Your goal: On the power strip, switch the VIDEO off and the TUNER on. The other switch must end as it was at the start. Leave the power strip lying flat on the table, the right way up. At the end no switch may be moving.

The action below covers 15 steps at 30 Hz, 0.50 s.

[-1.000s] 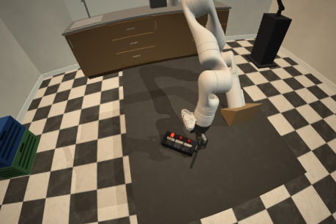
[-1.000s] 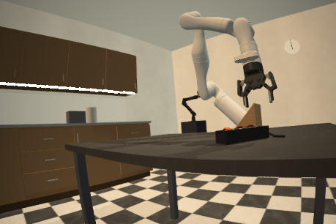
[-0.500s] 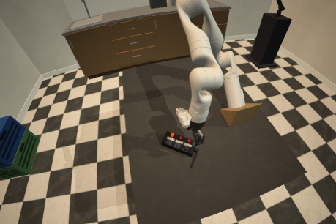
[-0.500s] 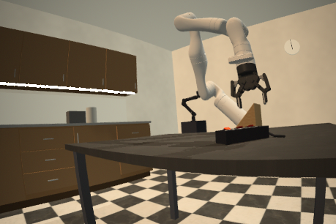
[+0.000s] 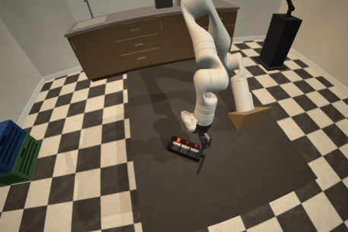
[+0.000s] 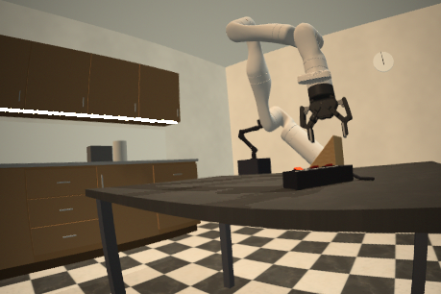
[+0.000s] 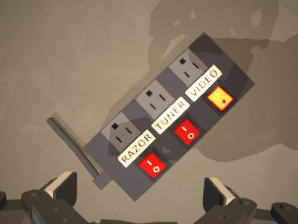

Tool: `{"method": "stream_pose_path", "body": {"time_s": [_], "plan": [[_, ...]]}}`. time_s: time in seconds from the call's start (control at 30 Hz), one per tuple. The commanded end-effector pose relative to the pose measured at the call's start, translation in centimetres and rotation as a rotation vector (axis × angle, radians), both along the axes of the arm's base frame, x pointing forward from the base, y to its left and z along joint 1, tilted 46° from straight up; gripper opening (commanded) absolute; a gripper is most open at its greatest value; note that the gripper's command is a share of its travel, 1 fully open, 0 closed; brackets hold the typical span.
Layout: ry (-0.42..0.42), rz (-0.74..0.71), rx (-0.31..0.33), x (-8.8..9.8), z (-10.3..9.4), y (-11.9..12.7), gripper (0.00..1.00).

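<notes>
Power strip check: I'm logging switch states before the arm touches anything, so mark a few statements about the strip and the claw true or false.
1. The VIDEO switch is lit brighter than the other two. True.
2. The claw is closed on the power strip. False: it is open, holds nothing and hangs above the strip without touching it.
3. The TUNER switch sits between the RAZOR switch and the VIDEO switch. True.
4. The strip stands on its edge. False: it lies flat on the table, sockets and switches facing up.
5. The strip's cord leaves from the VIDEO end. False: it leaves from the RAZOR end.
</notes>
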<state>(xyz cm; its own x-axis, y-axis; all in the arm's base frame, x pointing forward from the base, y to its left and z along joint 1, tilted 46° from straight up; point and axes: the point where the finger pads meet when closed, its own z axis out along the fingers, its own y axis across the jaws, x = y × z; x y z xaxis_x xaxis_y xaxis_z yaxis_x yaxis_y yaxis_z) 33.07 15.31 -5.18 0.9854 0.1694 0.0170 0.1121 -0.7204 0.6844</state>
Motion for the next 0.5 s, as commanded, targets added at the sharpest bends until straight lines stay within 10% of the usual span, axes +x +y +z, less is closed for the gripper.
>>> {"method": "stream_pose_path", "body": {"time_s": [0.0, 0.47], "plan": [[-0.001, -0.002, 0.003, 0.11, 0.11, -0.01, 1.0], [0.04, 0.018, -0.005, 0.12, 0.58, -0.57, 1.0]]}}
